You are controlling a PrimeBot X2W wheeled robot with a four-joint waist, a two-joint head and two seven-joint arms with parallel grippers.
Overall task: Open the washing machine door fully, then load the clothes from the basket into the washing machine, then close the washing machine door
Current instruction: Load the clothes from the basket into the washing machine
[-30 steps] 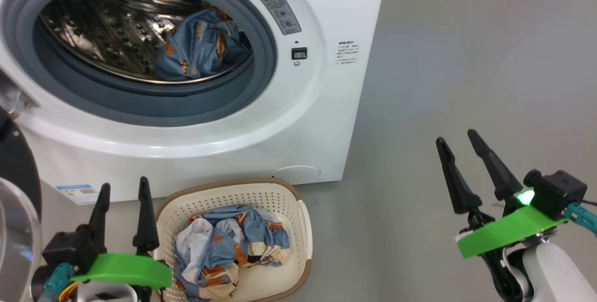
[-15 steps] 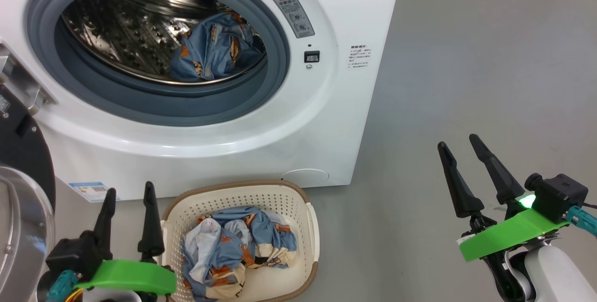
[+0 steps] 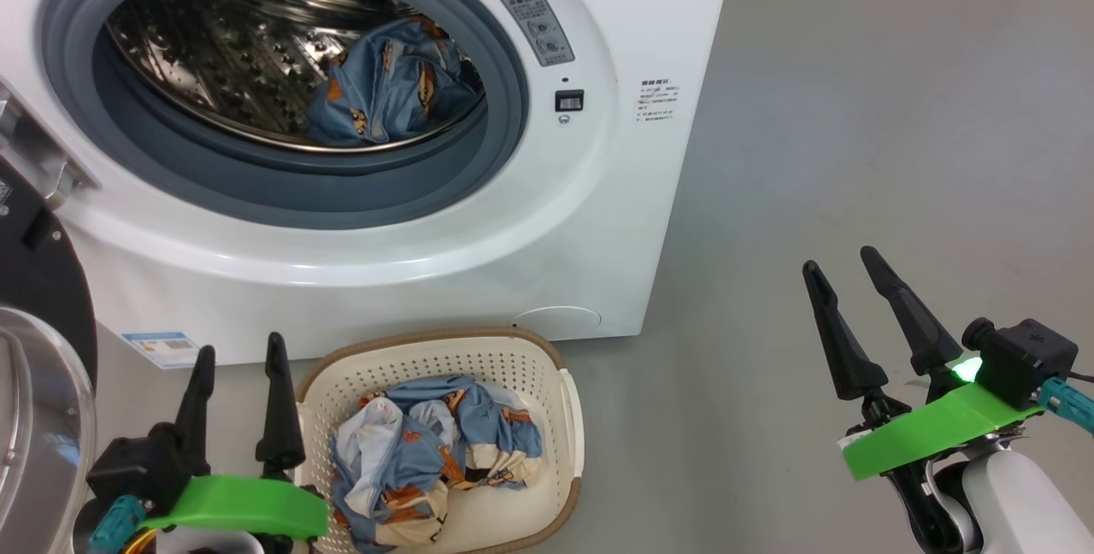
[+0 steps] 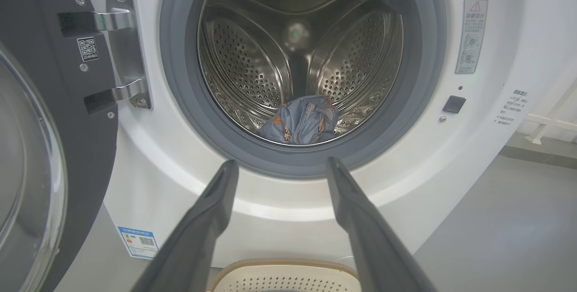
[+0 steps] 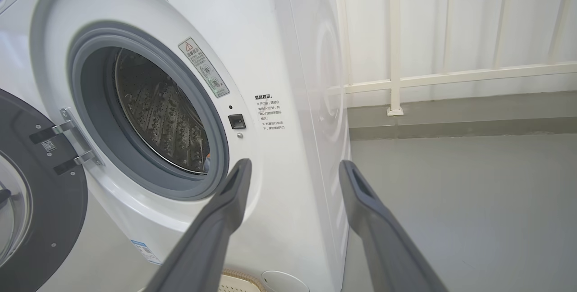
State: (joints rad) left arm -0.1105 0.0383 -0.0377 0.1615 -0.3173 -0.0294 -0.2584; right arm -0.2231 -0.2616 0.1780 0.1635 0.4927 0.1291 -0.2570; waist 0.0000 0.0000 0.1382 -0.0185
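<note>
The white washing machine [image 3: 598, 221] stands with its door [image 3: 38, 366] swung open to the left; the door [image 4: 40, 125] hangs on steel hinges. One bundle of blue clothes [image 3: 389, 88] lies in the steel drum [image 4: 299, 123]. More blue and cream clothes [image 3: 436, 460] fill the cream basket [image 3: 564, 417] on the floor before the machine. My left gripper [image 3: 239, 353] is open and empty just left of the basket. My right gripper [image 3: 842, 263] is open and empty over bare floor to the right. Both pairs of fingers [image 4: 212, 211] [image 5: 225, 211] point at the machine front.
Grey floor [image 3: 855, 109] stretches to the right of the machine. A white railing and wall [image 5: 451, 75] stand behind it. The open door's glass bowl [image 3: 34, 434] bulges close beside my left arm.
The head camera has shifted, so the whole picture slid a little to the right. Both grippers stay open and the clothes lie as before.
</note>
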